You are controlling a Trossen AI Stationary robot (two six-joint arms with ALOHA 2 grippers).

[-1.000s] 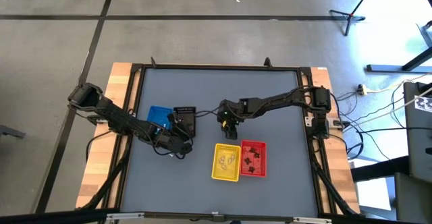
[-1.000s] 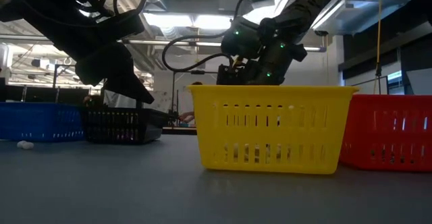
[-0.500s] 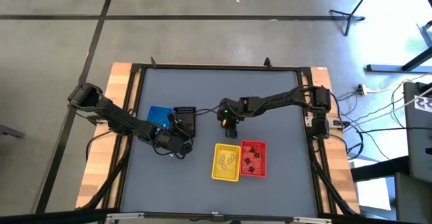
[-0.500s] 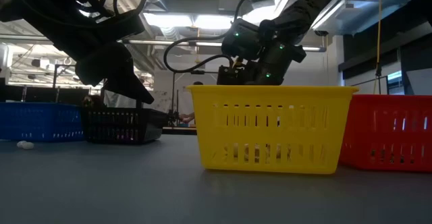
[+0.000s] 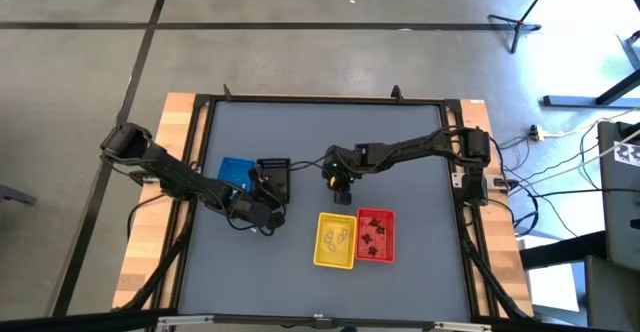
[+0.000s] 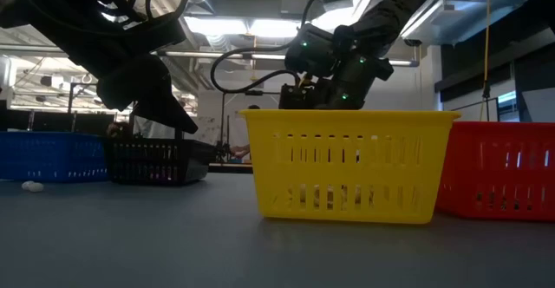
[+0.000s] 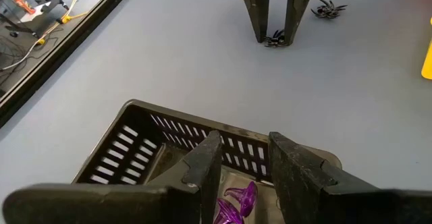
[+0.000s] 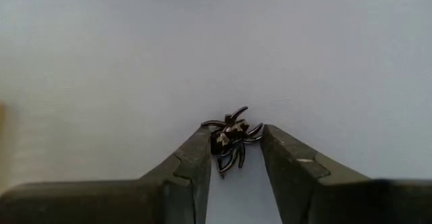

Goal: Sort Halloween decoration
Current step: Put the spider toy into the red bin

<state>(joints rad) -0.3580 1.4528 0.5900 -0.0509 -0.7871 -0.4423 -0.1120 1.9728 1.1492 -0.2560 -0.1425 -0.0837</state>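
Observation:
A small black spider trinket (image 8: 231, 137) lies on the grey table, near its middle. My right gripper (image 8: 236, 140) points steeply down and is shut on it; the left wrist view also shows this gripper (image 7: 273, 38) standing over the spider. My left gripper (image 7: 244, 143) hovers open above the black basket (image 7: 169, 150), where a purple trinket (image 7: 237, 200) lies on the basket floor beneath the fingers. A second black spider (image 7: 329, 9) sits loose on the table beyond the right gripper. My right gripper pinches the spider's body (image 8: 226, 140) between its two fingertips, which come from above, slanting steeply down. The spider's legs stick out past the fingertips, and it rests on the table.
The yellow basket (image 5: 336, 240) and red basket (image 5: 376, 235) stand side by side toward the near edge, each with trinkets inside. The blue basket (image 5: 234, 171) stands left of the black basket (image 5: 273, 175). A white trinket (image 6: 32, 186) lies on the table by the blue basket.
My right gripper has stayed where it was and its fingers have drawn together around the black spider. The left arm has kept still.

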